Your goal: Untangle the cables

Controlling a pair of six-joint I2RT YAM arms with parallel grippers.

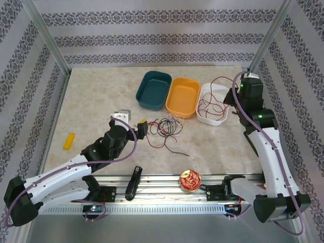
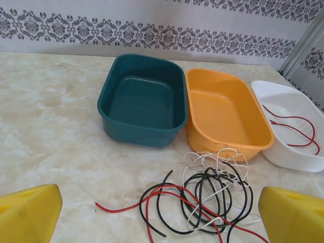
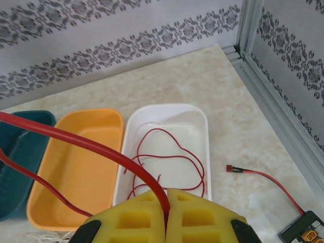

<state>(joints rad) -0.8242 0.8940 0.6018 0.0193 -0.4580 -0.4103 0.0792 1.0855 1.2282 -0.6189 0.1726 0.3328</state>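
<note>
The right pincer (image 3: 166, 200), shut tight on a red cable (image 3: 96, 147), hangs over the white tray (image 3: 167, 106) right of the orange tray (image 3: 76, 162). The tangled cables (image 2: 207, 197) lie on the surface before the orange tray, near the empty, wide-open left pincer (image 2: 161, 212). The likely next move is to drop the red strand in.

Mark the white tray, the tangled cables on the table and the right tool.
white tray (image 3: 167, 107): right wrist view, on its far rim.
tangled cables (image 2: 210, 200): left wrist view, middle of the pile.
right tool (image 3: 166, 196): right wrist view, between its fingertips, shut on a red cable (image 3: 101, 150).
</note>
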